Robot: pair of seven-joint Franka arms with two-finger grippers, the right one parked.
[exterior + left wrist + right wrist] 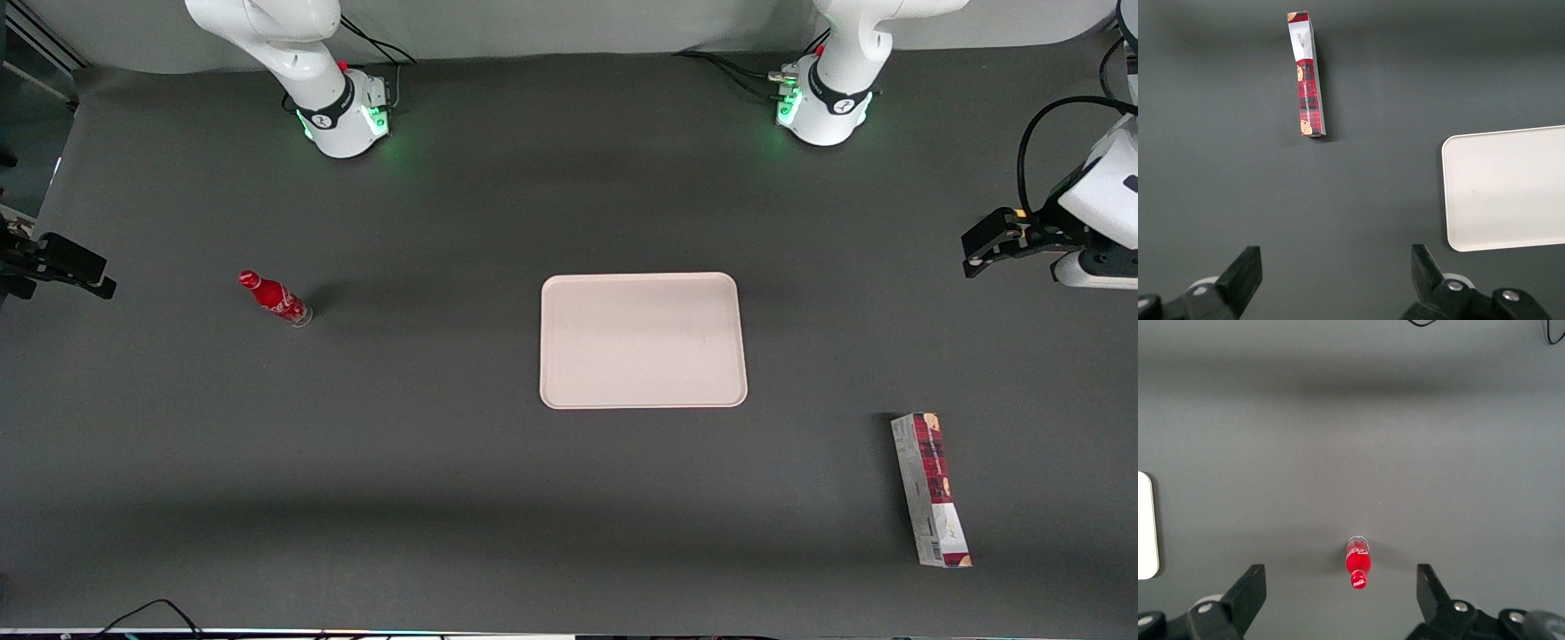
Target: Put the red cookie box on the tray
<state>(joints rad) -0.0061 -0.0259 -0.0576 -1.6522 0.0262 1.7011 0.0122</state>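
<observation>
**Desk:** Where does the tray sit?

**Photographer:** The tray [643,340], pale pinkish-cream with rounded corners and a low raised rim, lies flat on the dark grey table [427,462], roughly midway along it. Nothing rests on it.

**Desk:** And the red cookie box?

**Photographer:** The red cookie box [930,489] lies on the table, well apart from the tray, toward the working arm's end and nearer to the front camera than the tray. It lies lengthwise, pointing roughly toward that camera, a dark red printed panel and a grey-white side with a barcode showing. The wrist camera also catches it [1306,75], red tartan-like print with cookie pictures, clear of the tray's corner [1503,190].

**Desk:** The claw?

**Photographer:** The left gripper [978,249] hangs at the working arm's end of the table, farther from the front camera than the tray and well away from both tray and box. Its two black fingers [1243,275] stand spread wide with only bare table between them; it holds nothing.

**Desk:** Anything else near the tray?

**Photographer:** A small red soda bottle [275,299] stands well apart from the tray, toward the parked arm's end of the table, at about the same distance from the front camera as the tray. It also shows upright from above [1359,563].
</observation>
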